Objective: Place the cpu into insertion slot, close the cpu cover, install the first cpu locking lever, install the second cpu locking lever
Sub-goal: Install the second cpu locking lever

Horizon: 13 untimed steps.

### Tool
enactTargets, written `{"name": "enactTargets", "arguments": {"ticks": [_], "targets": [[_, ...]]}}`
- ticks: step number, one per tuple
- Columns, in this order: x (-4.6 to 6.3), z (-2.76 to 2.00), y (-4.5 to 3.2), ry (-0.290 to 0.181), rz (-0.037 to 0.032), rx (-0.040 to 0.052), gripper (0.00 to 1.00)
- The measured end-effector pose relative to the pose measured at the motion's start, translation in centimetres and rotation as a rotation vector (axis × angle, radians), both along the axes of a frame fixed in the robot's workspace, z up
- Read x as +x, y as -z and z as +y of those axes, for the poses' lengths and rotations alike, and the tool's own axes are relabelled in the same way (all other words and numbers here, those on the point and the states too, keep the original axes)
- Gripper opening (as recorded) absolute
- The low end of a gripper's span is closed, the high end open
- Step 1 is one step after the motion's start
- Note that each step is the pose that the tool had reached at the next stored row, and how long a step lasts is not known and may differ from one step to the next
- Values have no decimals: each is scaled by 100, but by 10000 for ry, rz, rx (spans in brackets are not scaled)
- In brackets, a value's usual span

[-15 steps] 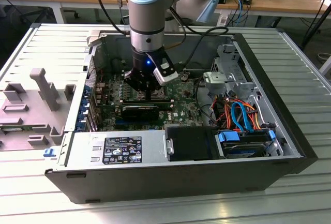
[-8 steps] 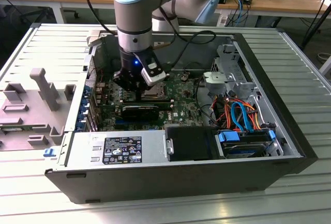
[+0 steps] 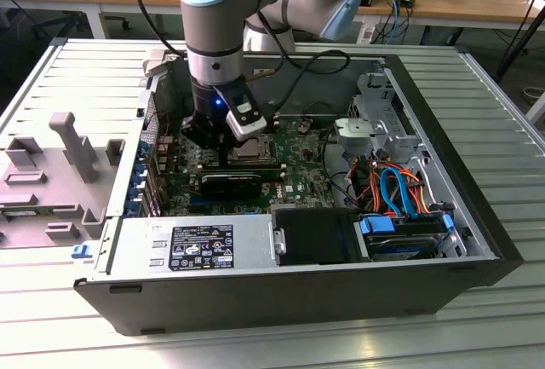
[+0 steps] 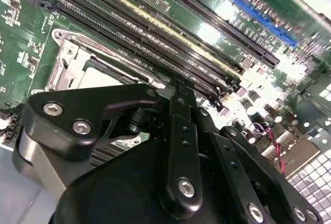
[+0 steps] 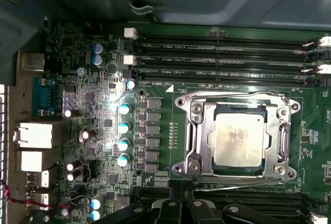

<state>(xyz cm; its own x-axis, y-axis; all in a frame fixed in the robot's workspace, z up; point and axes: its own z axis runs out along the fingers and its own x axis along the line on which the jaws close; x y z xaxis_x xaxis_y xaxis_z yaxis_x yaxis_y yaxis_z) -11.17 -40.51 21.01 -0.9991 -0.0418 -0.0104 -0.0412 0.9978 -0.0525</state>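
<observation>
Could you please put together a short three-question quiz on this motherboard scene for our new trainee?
1. True or false: the cpu already lies in the insertion slot.
2. In the first wrist view, the cpu cover is: A) closed flat around the chip; B) standing upright; C) lying off the board.
3. In the exterior view, which part of the computer case is the gripper over?

Key:
1. True.
2. A.
3. The green motherboard, just beside the socket, towards the exterior view's left.

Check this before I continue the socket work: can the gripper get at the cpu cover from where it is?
Probably yes. The gripper hangs just beside the cpu cover, which lies flat over the cpu with nothing on top.
</observation>
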Motion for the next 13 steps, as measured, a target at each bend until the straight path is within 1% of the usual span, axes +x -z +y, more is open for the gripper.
{"name": "enactTargets", "arguments": {"ticks": [1, 5, 13], "targets": [[-4, 12, 8, -1, -2, 2, 11], [-15, 19, 34, -25, 0, -1, 11], [-51, 54, 36, -235, 0, 13, 11]]}}
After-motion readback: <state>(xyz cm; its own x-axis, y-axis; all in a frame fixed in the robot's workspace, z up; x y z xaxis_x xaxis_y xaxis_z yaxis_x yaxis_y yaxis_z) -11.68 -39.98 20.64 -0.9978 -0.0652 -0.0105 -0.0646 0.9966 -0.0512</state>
